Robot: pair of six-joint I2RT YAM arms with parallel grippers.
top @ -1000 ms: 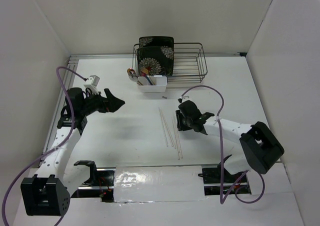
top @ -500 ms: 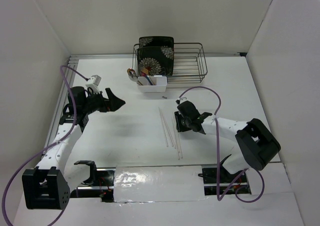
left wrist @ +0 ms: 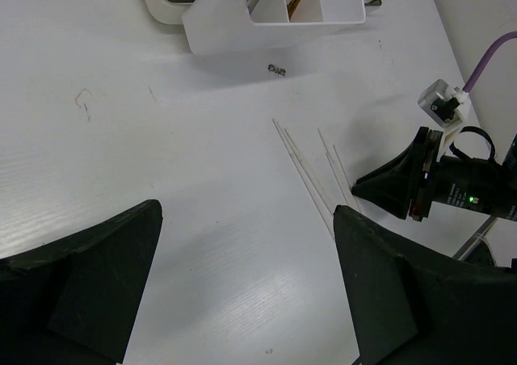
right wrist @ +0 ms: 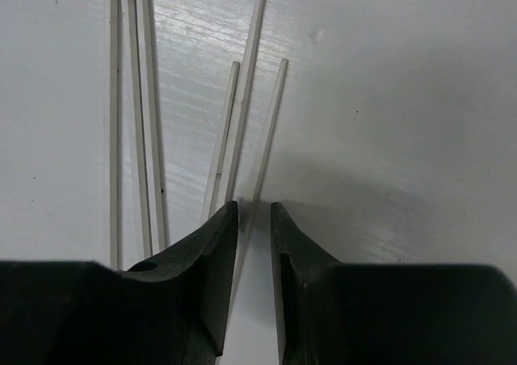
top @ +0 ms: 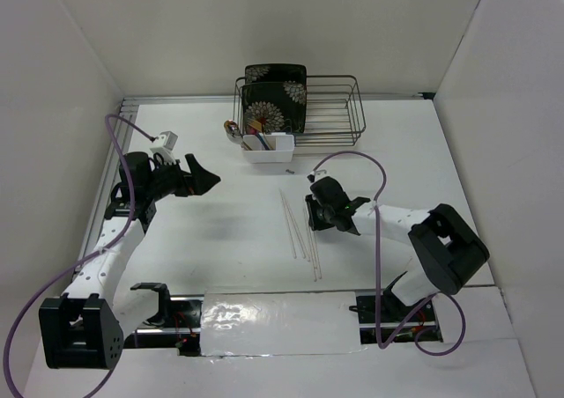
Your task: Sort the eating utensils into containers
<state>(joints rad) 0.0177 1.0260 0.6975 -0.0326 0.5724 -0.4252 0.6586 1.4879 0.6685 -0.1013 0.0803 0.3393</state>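
Several thin pale chopsticks [top: 300, 229] lie loose on the white table mid-front; they also show in the left wrist view [left wrist: 311, 175] and the right wrist view [right wrist: 137, 115]. The white caddy [top: 268, 149] stands in front of the wire rack with a few utensil handles [top: 261, 139] in it, and shows in the left wrist view [left wrist: 275, 14]. My right gripper [top: 310, 213] is low at the chopsticks' right side. Its jaws [right wrist: 254, 210] are narrowly open, straddling one chopstick [right wrist: 271, 123] with a gap on each side. My left gripper [top: 208, 180] is wide open and empty [left wrist: 248, 210], off to the left above bare table.
A dark wire dish rack [top: 339, 107] holding black floral plates [top: 275, 94] stands at the back. A small metal bit [top: 289, 171] lies in front of the caddy. A small brownish object [top: 231, 130] sits left of the rack. White walls close in on three sides.
My right gripper has slid a little left and forward onto the chopsticks. My left arm shifted slightly at first, then held still with its gripper open.
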